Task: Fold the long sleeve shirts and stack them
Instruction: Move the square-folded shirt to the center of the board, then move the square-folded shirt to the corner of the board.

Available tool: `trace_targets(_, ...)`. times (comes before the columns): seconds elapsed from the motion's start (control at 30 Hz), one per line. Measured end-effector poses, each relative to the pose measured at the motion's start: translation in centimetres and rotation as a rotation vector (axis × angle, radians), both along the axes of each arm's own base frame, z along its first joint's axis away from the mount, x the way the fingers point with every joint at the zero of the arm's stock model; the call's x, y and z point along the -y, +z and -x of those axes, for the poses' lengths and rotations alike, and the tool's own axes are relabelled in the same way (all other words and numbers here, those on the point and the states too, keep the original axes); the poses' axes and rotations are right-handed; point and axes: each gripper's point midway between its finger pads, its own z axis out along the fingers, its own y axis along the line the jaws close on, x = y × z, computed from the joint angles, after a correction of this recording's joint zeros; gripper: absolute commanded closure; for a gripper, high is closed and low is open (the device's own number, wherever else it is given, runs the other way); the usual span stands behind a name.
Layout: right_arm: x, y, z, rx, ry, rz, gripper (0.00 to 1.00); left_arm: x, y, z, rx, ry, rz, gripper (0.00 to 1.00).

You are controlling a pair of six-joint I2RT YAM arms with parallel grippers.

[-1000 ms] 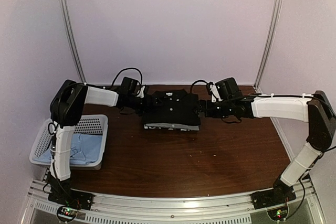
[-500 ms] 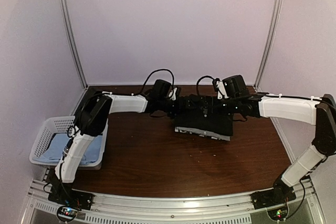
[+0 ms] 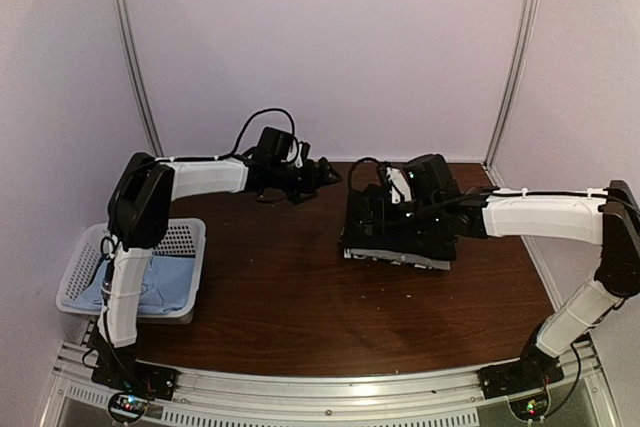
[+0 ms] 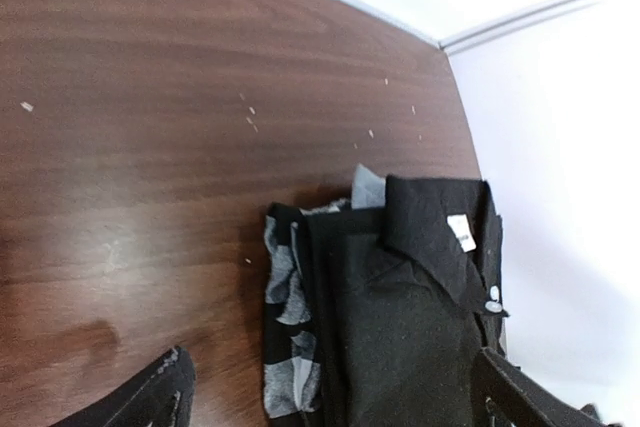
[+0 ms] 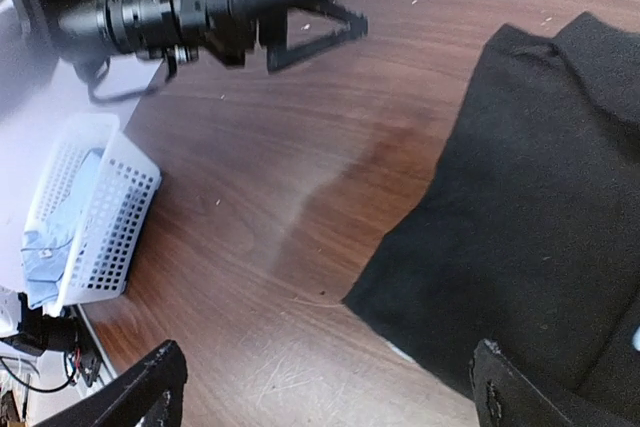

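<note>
Top external shows the folded black shirt [image 3: 400, 235] lying on the greyish shirt [image 4: 285, 312], whose pale edge peeks out at the stack's near side, right of centre on the table [image 3: 290, 307]. The light blue shirt [image 3: 165, 282] lies crumpled in the basket [image 3: 190, 232] at the left edge. The left gripper [image 3: 320, 173] hangs off to the stack's left, apart from it, jaws spread wide and holding nothing. The right gripper [image 5: 328, 377] sits over the stack's left part. Its dark fingers blend into the black cloth from above, so I cannot tell whether they brush it, but its wrist view shows the jaws fully spread with nothing between them. The stack looks not yet placed, so the step in hand is probably shifting it further back and to the right. To do it well, the right arm should shift the stack as one, so no finger drags the top layer askew. The left arm, being nearer, should only afterwards reach into the basket from above and pinch a single layer at the collar or a shoulder.
</note>
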Motion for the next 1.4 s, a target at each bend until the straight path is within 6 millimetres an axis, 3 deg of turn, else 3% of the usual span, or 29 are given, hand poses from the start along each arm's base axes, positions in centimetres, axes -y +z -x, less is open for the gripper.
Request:
trace_targets(0.17,-3.1,-2.8,2.8,-0.082,0.093,-0.016,0.0,-5.1,3.8,-1.7,0.06,0.075,0.003,0.02)
trace_targets(0.3,-3.6,-6.4,4.6,-0.182,0.126,-0.003,0.0,-7.4,5.3,-1.7,0.087,0.097,-0.002,0.02)
trace_targets(0.4,-3.4,-8.5,4.9,-0.232,0.12,0.018,0.0,-8.4,5.6,-1.5,0.095,0.102,-0.011,0.02)
trace_targets(0.6,-2.9,-11.2,3.8,-0.265,0.092,0.038,0.0,-9.8,5.4,-0.7,0.096,0.104,-0.032,0.02)
trace_targets(0.7,-2.2,-12.1,2.7,-0.277,0.064,0.044,0.0,-10.5,5.1,-0.1,0.086,0.104,-0.043,0.02)
trace_targets(0.87,-0.9,-12.0,-0.3,-0.26,0.008,0.025,0.0,-11.1,4.8,0.5,0.077,0.1,-0.055,0.02)
trace_targets(1.4,9.3,-12.1,-13.1,-0.189,-0.216,0.018,0.0,-11.6,5.4,1.5,0.088,0.069,-0.071,0.02)
